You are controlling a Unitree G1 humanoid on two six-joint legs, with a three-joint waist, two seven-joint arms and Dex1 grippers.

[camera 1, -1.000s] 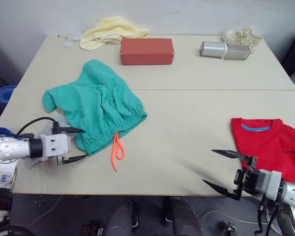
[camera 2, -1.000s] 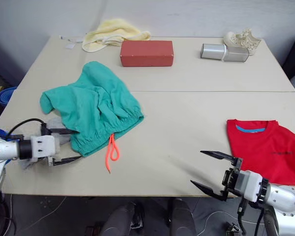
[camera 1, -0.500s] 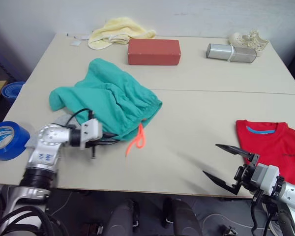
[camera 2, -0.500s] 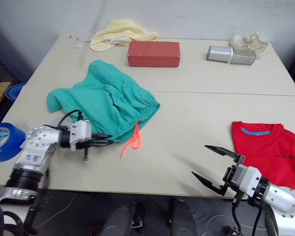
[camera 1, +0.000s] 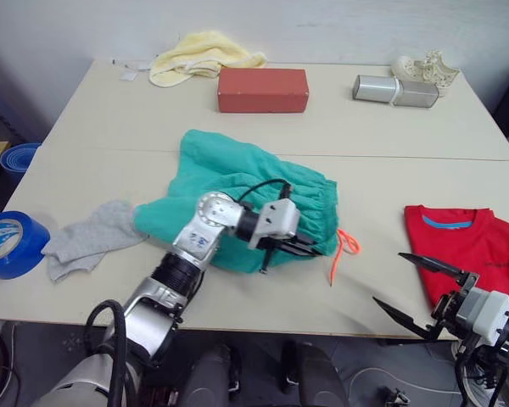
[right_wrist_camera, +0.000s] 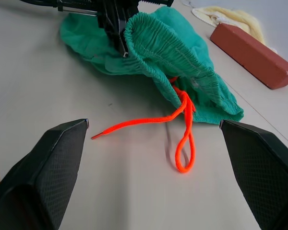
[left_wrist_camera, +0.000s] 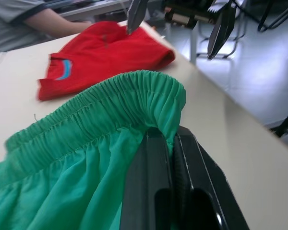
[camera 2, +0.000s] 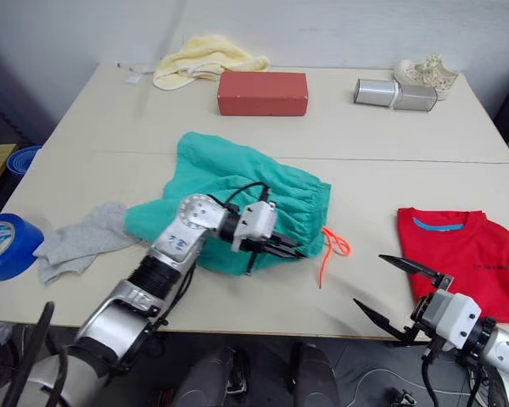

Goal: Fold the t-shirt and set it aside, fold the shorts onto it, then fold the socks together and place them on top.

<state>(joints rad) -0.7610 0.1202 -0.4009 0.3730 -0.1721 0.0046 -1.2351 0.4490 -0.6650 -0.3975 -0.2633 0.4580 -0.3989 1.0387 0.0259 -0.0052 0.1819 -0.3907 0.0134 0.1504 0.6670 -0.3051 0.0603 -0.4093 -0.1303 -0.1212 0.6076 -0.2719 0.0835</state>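
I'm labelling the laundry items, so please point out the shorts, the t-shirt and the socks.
shorts (camera 1: 229, 165): left eye view, on the upper teal fabric.
t-shirt (camera 1: 475, 254): left eye view, on the red chest area.
socks (camera 1: 93, 236): left eye view, on the middle of the grey knit.

bare table btwn shorts & t-shirt, drawstring intruding

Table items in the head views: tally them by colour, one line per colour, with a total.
Red: 2, the t-shirt and the brick-shaped block
Teal-green: 1, the shorts, orange drawstring
Grey: 1, the socks, lying in one heap
Pale yellow: 1, the cloth
Silver: 1, the metal canister
Cream: 1, the small ornament
Blue: 1, the tape roll
Total: 8
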